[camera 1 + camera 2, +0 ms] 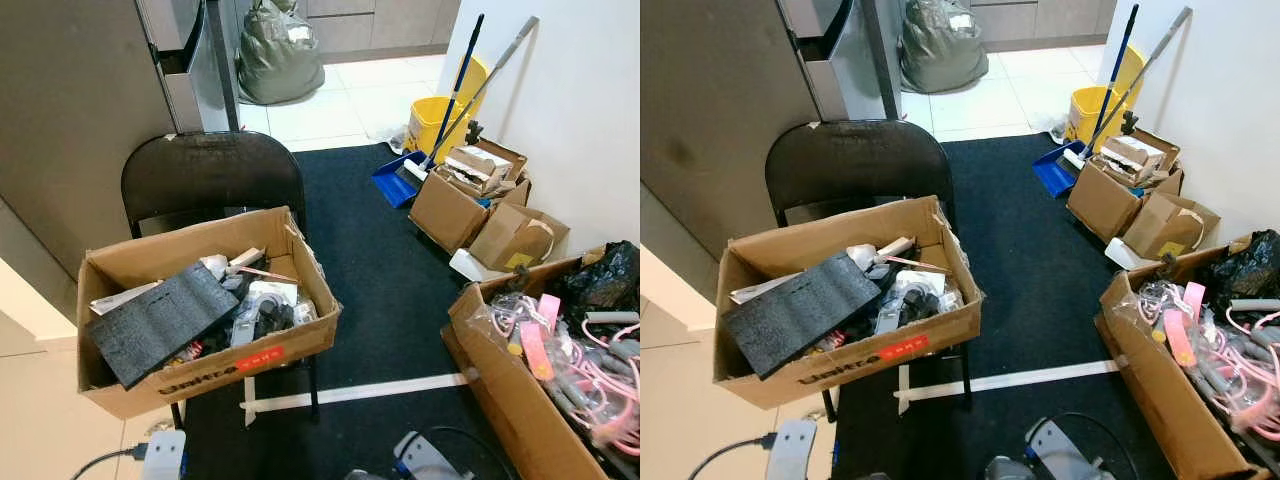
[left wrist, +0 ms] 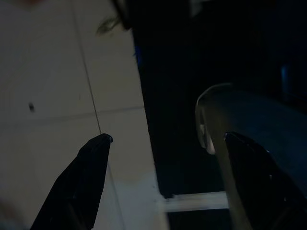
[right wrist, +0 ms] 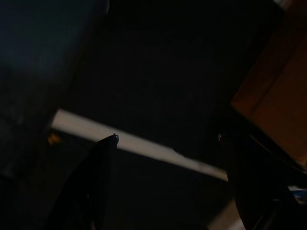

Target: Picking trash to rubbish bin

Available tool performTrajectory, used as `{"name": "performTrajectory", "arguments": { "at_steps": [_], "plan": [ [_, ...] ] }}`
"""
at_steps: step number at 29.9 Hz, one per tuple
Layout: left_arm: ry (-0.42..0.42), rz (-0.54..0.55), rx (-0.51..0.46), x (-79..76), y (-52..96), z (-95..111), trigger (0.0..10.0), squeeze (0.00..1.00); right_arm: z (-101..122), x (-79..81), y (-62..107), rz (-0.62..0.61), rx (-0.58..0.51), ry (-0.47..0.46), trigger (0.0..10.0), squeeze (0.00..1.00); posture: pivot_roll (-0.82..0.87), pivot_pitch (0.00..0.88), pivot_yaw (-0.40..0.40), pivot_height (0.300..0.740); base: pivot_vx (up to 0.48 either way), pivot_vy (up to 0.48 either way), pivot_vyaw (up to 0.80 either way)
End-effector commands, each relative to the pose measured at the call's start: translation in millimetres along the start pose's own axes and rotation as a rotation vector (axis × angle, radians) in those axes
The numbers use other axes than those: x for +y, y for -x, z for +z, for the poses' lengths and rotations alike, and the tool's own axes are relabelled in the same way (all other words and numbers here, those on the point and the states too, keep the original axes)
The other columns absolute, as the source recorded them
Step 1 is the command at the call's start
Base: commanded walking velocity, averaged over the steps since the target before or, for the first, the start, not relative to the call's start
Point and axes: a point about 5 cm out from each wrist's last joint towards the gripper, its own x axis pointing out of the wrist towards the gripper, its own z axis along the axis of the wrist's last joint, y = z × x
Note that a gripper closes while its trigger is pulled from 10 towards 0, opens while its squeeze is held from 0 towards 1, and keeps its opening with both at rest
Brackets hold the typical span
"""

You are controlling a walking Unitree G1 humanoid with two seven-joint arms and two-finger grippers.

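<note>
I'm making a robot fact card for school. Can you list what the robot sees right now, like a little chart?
place: black carpet beside pale floor tiles
nearest box: open cardboard box resting on a black chair, packed with odds and ends
on top in it: flat black sheet, tilted
right side: second cardboard box holding pink cables
far end: yellow mop bucket, blue dustpan, grey full bag
left gripper: open, holding nothing, over the carpet edge
right gripper: open, holding nothing, above a white tape line

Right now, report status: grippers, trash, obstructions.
Left gripper open, empty, high over floor. Right gripper open, empty, over carpet. Junk-filled cardboard box on black chair ahead. No bin identified.
</note>
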Motion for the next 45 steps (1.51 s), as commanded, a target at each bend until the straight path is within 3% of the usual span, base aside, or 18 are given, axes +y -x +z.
{"name": "performTrajectory", "arguments": {
  "at_steps": [1,13,24,45],
  "plan": [
    [-0.041,-0.035,0.04,-9.7,0.9,-8.2,10.0,0.0,-10.5,4.5,-0.2,0.019,0.036,0.015,10.0,0.0,-0.02,0.076,0.012,0.74,0.0,0.0,-0.8],
    [-0.089,-0.075,0.059,-15.7,2.8,-15.8,10.0,0.0,-4.4,-1.0,0.2,0.012,0.029,0.059,10.0,0.0,0.0,0.046,-0.001,0.74,0.0,0.0,-0.8],
    [-0.038,-0.09,0.072,-17.7,5.7,-25.2,10.0,0.0,-3.8,5.6,-0.4,0.031,0.039,0.093,10.0,0.0,0.06,0.045,-0.014,0.74,0.0,0.0,-0.8],
    [0.023,-0.101,0.06,-14.9,5.6,-23.5,10.0,0.0,-6.2,9.2,-0.7,0.035,0.043,0.096,10.0,0.0,0.06,0.042,-0.009,0.74,0.0,0.0,-0.8]
  ]
}}
